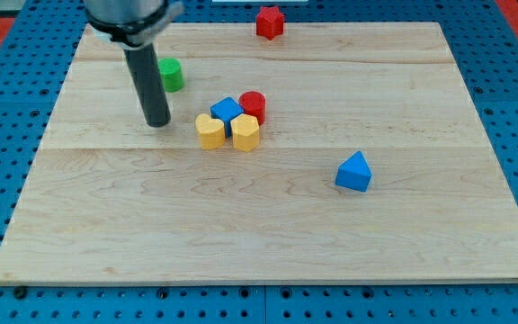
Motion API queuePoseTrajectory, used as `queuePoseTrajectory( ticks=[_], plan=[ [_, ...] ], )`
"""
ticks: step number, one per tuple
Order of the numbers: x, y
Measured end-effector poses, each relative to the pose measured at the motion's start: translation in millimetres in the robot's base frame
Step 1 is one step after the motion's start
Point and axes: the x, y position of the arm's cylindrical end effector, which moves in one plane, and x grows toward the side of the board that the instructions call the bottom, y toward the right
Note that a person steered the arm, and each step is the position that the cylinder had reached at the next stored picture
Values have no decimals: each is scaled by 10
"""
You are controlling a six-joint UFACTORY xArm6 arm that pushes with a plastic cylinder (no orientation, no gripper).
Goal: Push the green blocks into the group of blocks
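Board [403, 207]: pale wood, set on a blue pegboard [7, 117]. Its bottom edge shows whole; the pegboard is cut off on all sides.

Rod [147, 81]: dark, upright, upper left of frame. Its top joins a grey housing cut off by the frame's top edge, so the arm above cannot be seen. No gripper on this rig, so nothing to open or close; nothing is held. My tip [157, 123] rests on the board, left of the cluster and apart from it.

Green block [171, 75]: only 1 in view, looks cylindrical. Its left side is hidden behind the rod, so full outline unclear. It sits above and just right of my tip, up and left of the cluster, not touching it. No contact with the rod shaft.

Cluster, centre-left, 4 blocks packed close:
- blue cube [227, 112], top middle
- red cylinder [253, 105], right of it, partly hidden behind the cube
- yellow block [209, 131], lower left, shape hard to read
- second yellow block [245, 133], lower right, faceted

Strays: blue wedge [354, 172], right of centre, well apart. Red block [270, 22] at the top edge of the board, faceted, exact shape unclear.
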Motion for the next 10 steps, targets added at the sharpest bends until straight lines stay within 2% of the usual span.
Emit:
queuePoseTrajectory(
  ticks=[1, 2, 3, 4, 5, 6, 7, 8, 10],
  plan=[
    [-500, -122],
    [-573, -705],
    [-772, -812],
    [-1246, -902],
    [-977, -26],
    [-582, 199],
    [-582, -5],
    [-758, 229],
    [-497, 312]
  ],
)
